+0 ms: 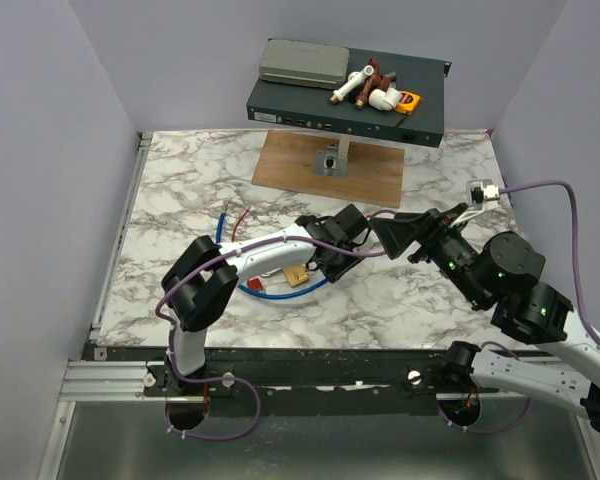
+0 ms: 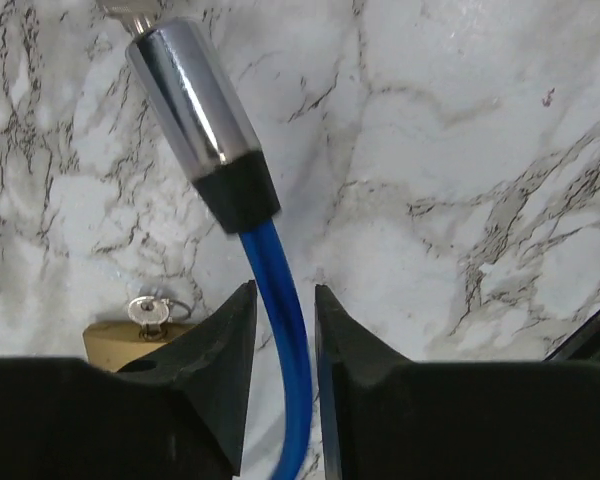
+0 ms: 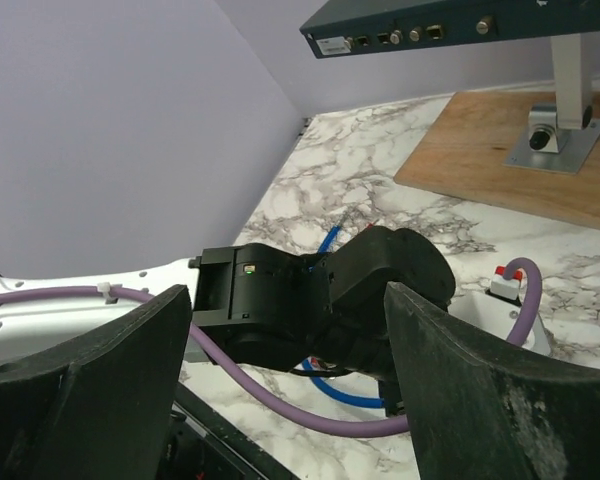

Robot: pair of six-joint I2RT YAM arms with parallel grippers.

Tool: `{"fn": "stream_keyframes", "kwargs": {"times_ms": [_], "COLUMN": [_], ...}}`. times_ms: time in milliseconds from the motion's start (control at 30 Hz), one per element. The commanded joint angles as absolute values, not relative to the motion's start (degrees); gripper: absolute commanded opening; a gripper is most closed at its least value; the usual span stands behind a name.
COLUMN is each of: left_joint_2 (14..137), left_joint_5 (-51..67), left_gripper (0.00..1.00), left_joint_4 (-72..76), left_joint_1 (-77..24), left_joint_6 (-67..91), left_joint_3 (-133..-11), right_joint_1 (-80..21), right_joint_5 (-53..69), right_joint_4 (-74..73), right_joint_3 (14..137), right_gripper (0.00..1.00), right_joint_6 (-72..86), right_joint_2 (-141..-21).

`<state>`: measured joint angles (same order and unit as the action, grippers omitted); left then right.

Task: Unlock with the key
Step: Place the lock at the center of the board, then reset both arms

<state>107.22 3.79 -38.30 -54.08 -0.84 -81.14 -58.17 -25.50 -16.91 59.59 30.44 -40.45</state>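
Jaws: left gripper [image 2: 285,300] barely parted astride blue cable [image 2: 277,262], letting it go near padlock [image 2: 115,342] and key [image 2: 148,311] lower left; right gripper [image 3: 288,292] spread wide, empty.

On my screen the white, grey-veined marble-look tabletop [image 2: 460,150] is smooth with a soft sheen. The polished chrome metal cylinder [image 2: 185,100] is mirror-bright. Its black collar [image 2: 238,190] is matt, either rubber or plastic; I can't say which from here. The blue plastic-coated cable [image 2: 285,340] is glossy. The brass-coloured padlock body [image 2: 110,340] is dull metal, and the silver key [image 2: 148,310] is shinier. On the left gripper [image 2: 284,300], the fingers [image 2: 215,380] are matt black plastic. The brown wooden board [image 3: 480,150] shows plain grain and a matt face.
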Motion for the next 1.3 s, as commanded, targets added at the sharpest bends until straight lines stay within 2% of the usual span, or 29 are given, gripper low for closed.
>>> {"fn": "stream_keyframes", "kwargs": {"times_ms": [0, 100, 200, 267, 333, 500, 667, 800, 1000, 1133, 1267], "left_joint_2": [110.5, 110.3, 108.3, 105.1, 100.7, 89.1, 78.3, 72.1, 73.3, 75.9, 71.7], "left_joint_5": [10.0, 14.0, 18.0, 20.0, 22.0, 29.0, 32.6, 35.1, 37.7, 40.6, 36.4], "left_gripper": [0.44, 0.7, 0.81, 0.89, 0.97, 0.98, 0.99, 0.99, 0.99, 0.99, 0.98], "left_joint_4": [-35.2, -36.8, -41.0, -44.3, -47.9, -58.4, -63.1, -57.2, -47.6, -40.5, -20.2], "left_joint_1": [-53.0, -51.2, -49.2, -47.3, -45.1, -35.2, -18.2, -2.5, 13.9, 20.1, 21.5], "left_joint_6": [1.1, 0.7, -2.4, -4.8, -7.2, -12.3, -18.2, -20.0, -17.6, -13.0, -5.5], "left_joint_3": [-83.8, -85.0, -86.8, -87.1, -86.3, -85.4, -82.6, -74.9, -67.8, -65.2, -53.9], "right_joint_1": [-58.4, -58.5, -58.4, -58.5, -58.5, -58.4, -57.4, -45.9, -24.5, -18.2, -14.7], "right_joint_5": [-27.6, -27.8, -28.6, -29.3, -30.3, -35.4, -39.8, -29.7, -18.7, -30.5, -36.3], "right_joint_4": [-18.6, -18.7, -19.1, -19.3, -19.5, -19.4, -16.5, -8.7, 2.1, 10.9, 31.3], "right_joint_3": [58.5, 58.3, 58.4, 58.6, 58.7, 57.8, 54.0, 48.8, 42.0, 36.9, 28.8], "right_gripper": [0.81, 0.82, 0.87, 1.0, 1.0, 1.0, 1.0, 1.0, 1.0, 1.0, 1.0], "right_joint_6": [31.0, 31.3, 31.4, 31.3, 30.6, 28.2, 25.2, 26.3, 31.3, 29.0, 18.6], "right_joint_2": [-40.0, -40.2, -40.8, -41.5, -42.5, -46.6, -54.2, -58.9, -68.6, -72.7, -74.5]}}
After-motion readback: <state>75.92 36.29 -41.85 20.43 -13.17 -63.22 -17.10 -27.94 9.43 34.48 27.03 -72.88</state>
